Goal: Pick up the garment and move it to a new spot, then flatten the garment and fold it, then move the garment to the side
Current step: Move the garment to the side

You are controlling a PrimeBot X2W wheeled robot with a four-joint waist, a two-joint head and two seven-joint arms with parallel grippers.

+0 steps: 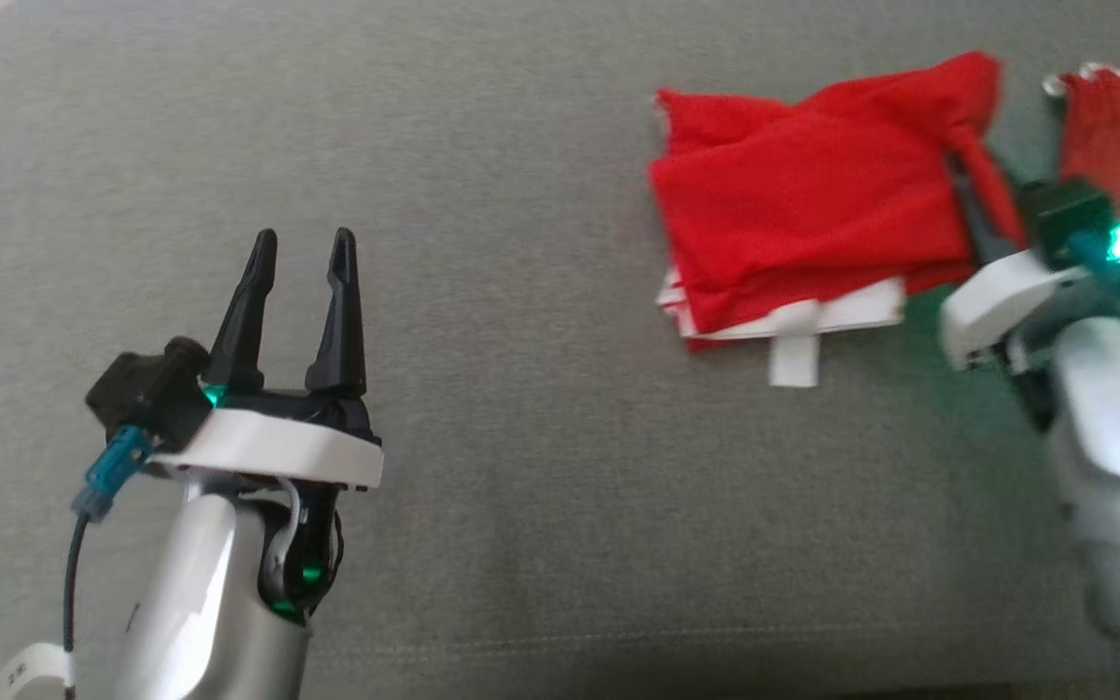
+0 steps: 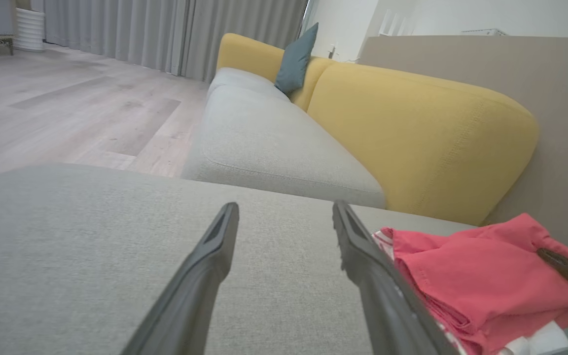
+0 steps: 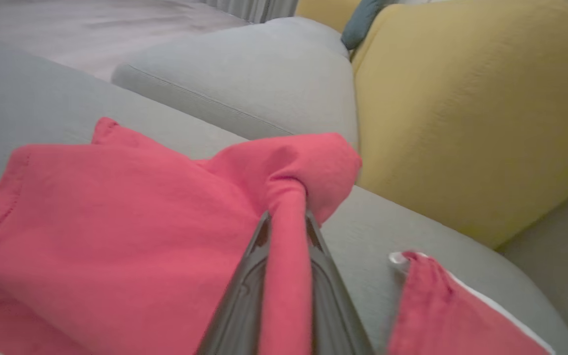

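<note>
Garment (image 1: 793, 224): red, folded, at 2 o'clock on grey cushion (image 1: 521, 467). Right gripper (image 3: 286, 219) clamped on a bunched fold at its 3 o'clock edge. Left gripper (image 1: 302, 243) fingers apart, idle at 8 o'clock. Looks like the move-aside step. Next: drag low or the layers may unfold.

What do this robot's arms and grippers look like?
Silver forearms, white wrist collars, green lights. Left gripper: two long black tapered fingers, a black camera block with a teal connector and dark cable. Right gripper: same dark fingers.
</note>
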